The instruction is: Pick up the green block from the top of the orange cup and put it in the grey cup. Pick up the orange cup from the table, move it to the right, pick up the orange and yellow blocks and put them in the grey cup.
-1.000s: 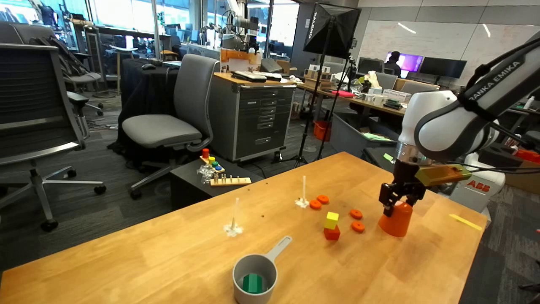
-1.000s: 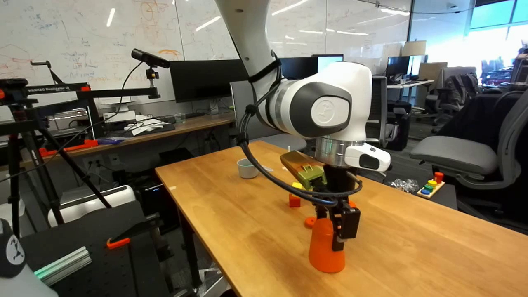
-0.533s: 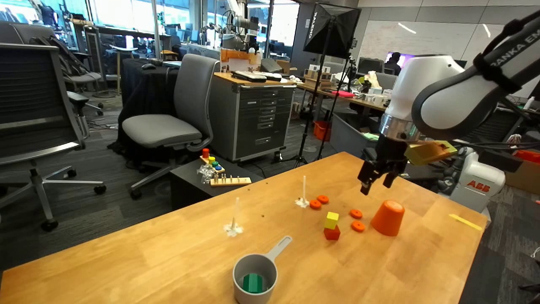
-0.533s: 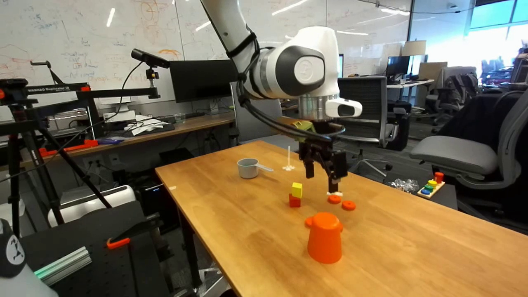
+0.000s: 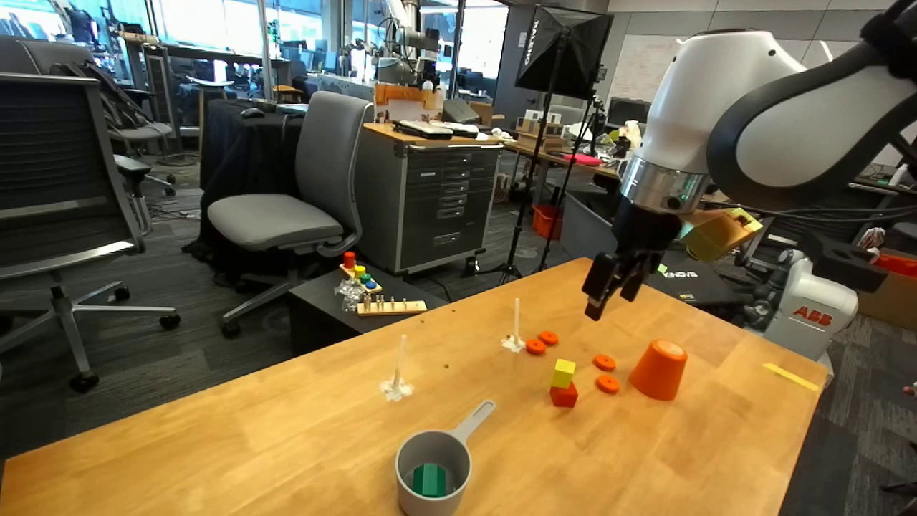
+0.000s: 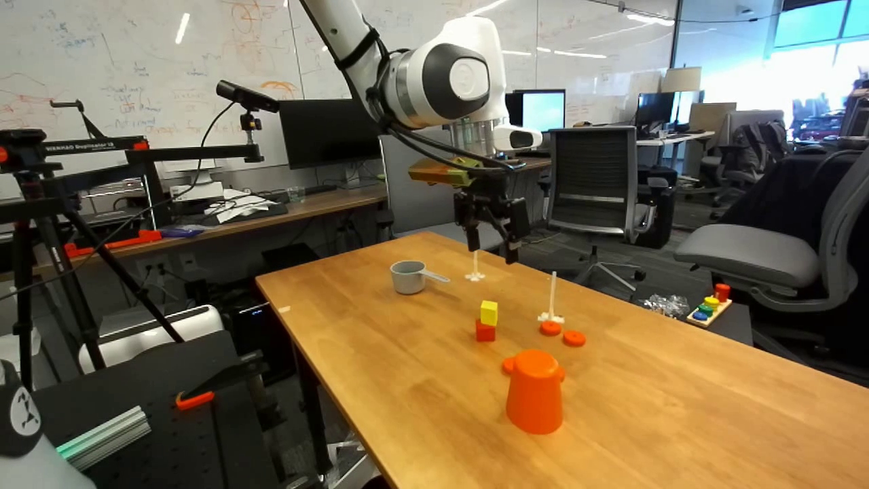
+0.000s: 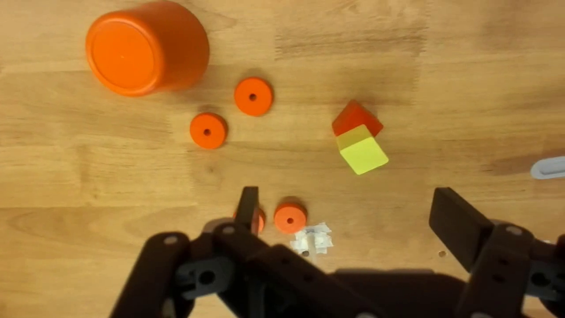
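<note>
Bottom up on the table stands the orange cup [image 5: 659,371] [image 6: 535,394] [image 7: 183,48], with nothing on top. The green block [image 5: 429,480] lies inside the grey cup [image 5: 432,450] [image 6: 408,280]; only the tip of that cup's handle [image 7: 548,168] reaches into the wrist view. A yellow block [image 5: 564,374] [image 6: 489,313] [image 7: 364,155] rests on the orange block [image 5: 564,396] [image 6: 485,331] [image 7: 354,117], stacked between the two cups. High above the table, apart from everything, my gripper [image 5: 612,304] [image 6: 492,254] [image 7: 346,194] is open, its fingers far apart around nothing.
Orange discs [image 5: 605,362] [image 7: 209,130] lie in two pairs, one pair close to the orange cup and one by a thin upright peg [image 5: 516,319] [image 6: 552,295]. Another peg [image 5: 397,373] stands farther along the table [image 5: 236,444]. A yellow strip [image 5: 790,377] marks the table's end.
My jaws have let go of the orange cup's top and widened. The gripper has risen and moved away from the cup toward the pegs' side. The cup shifted slightly, then stayed still.
</note>
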Available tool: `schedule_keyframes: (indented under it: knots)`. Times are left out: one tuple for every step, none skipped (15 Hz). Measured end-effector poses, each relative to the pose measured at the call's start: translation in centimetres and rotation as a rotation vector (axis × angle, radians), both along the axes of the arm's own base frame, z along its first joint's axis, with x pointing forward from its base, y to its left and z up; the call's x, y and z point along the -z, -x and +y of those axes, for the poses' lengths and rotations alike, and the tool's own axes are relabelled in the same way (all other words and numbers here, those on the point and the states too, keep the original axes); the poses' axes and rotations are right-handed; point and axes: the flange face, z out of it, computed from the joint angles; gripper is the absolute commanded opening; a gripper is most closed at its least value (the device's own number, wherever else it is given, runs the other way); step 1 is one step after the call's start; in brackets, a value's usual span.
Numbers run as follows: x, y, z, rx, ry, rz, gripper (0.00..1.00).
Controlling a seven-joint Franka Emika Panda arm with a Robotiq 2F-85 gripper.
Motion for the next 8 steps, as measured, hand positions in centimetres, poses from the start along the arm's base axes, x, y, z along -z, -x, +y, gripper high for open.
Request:
schedule_keyframes:
  knots:
    - [0.7, 0.2, 0.6, -0.015, 0.0, 0.016, 1.0]
    - [1.4, 0.4, 1.0, -0.029, 0.0, 0.035, 1.0]
    - [2.3, 0.5, 1.4, -0.043, 0.002, 0.055, 1.0]
    - [3.3, 0.5, 1.6, -0.057, 0.005, 0.078, 1.0]
    - [4.2, 0.4, 1.7, -0.069, 0.011, 0.099, 1.0]
    - [5.1, 0.2, 1.8, -0.079, 0.018, 0.117, 1.0]
    - [5.8, 0.0, 1.9, -0.09, 0.026, 0.133, 1.0]
    - [6.4, -0.4, 2.0, -0.1, 0.034, 0.146, 1.0]
